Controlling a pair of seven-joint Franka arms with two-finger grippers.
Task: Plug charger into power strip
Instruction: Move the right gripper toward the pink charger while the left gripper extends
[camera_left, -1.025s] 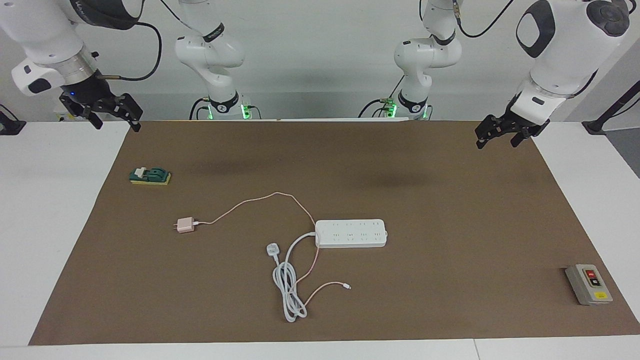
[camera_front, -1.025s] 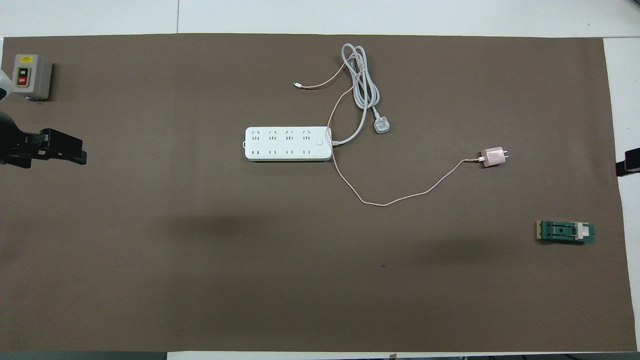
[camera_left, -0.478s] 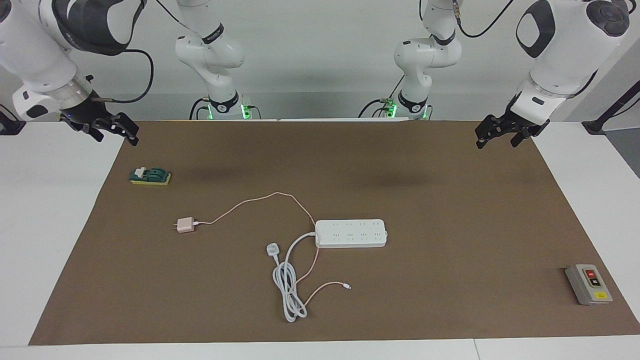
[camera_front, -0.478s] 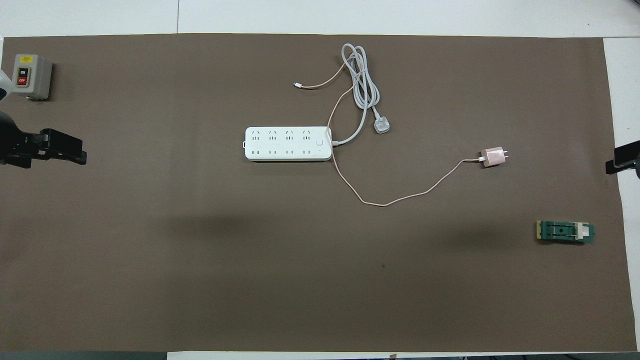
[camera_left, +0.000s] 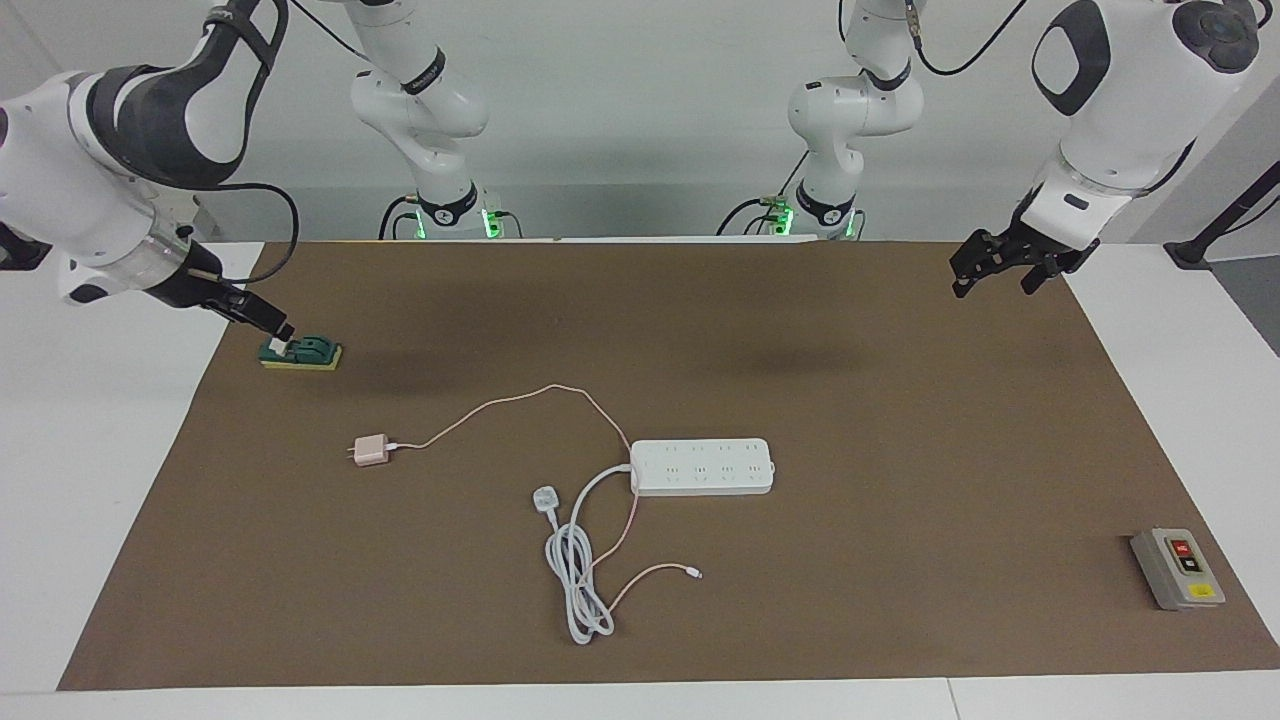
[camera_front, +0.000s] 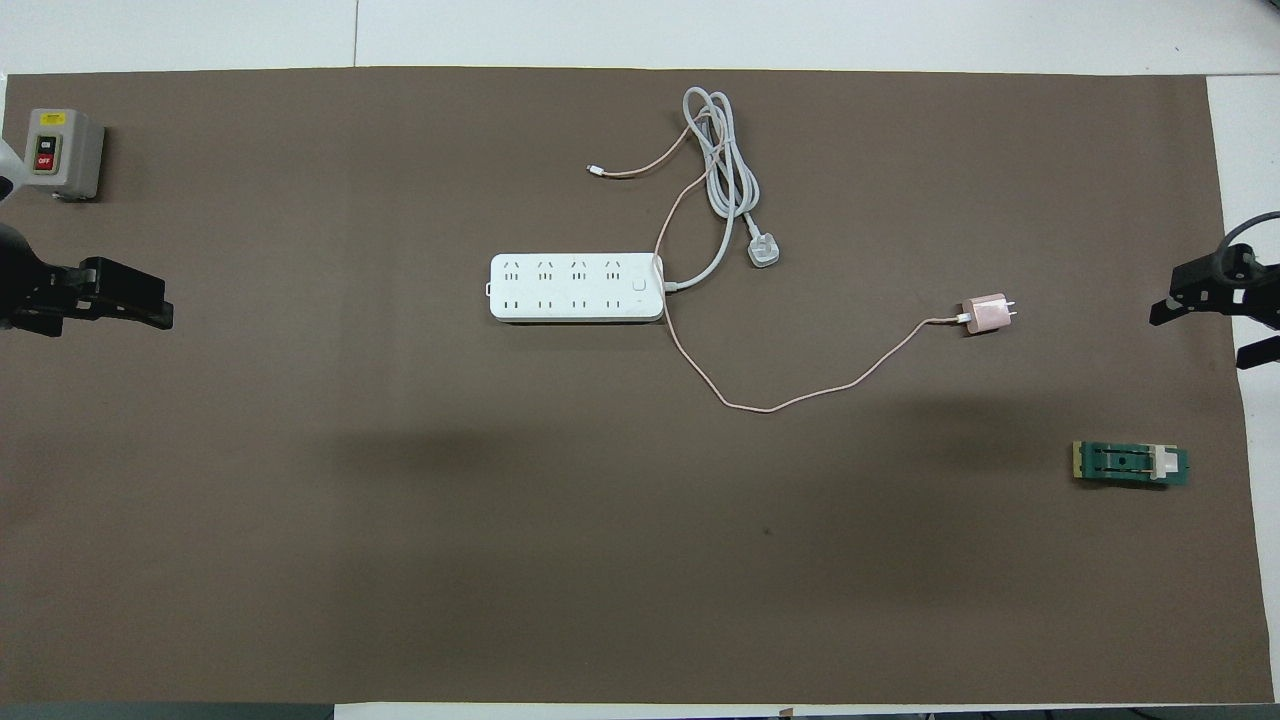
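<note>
The charger (camera_left: 372, 451) (camera_front: 987, 314), a small pale-pink cube, lies on the brown mat with its prongs pointing toward the right arm's end of the table. Its thin pink cable (camera_left: 500, 405) loops past one end of the power strip (camera_left: 703, 466) (camera_front: 577, 287), a long white bar lying flat mid-table, sockets up. My right gripper (camera_left: 262, 322) (camera_front: 1196, 341) hangs open and holds nothing, over the mat's edge at the right arm's end, apart from the charger. At the other end of the table my left gripper (camera_left: 992, 288) waits, open, above the mat's edge.
The strip's thick white cord coils farther from the robots and ends in a white three-pin plug (camera_left: 545, 497) (camera_front: 764, 254). A green block (camera_left: 300, 352) (camera_front: 1130, 464) lies near the right gripper. A grey button box (camera_left: 1177, 569) (camera_front: 62, 150) stands at the left arm's end.
My right arm has swung down and inward, bringing its gripper from outside the mat to over the mat's edge. The left arm, charger and strip have not moved.
</note>
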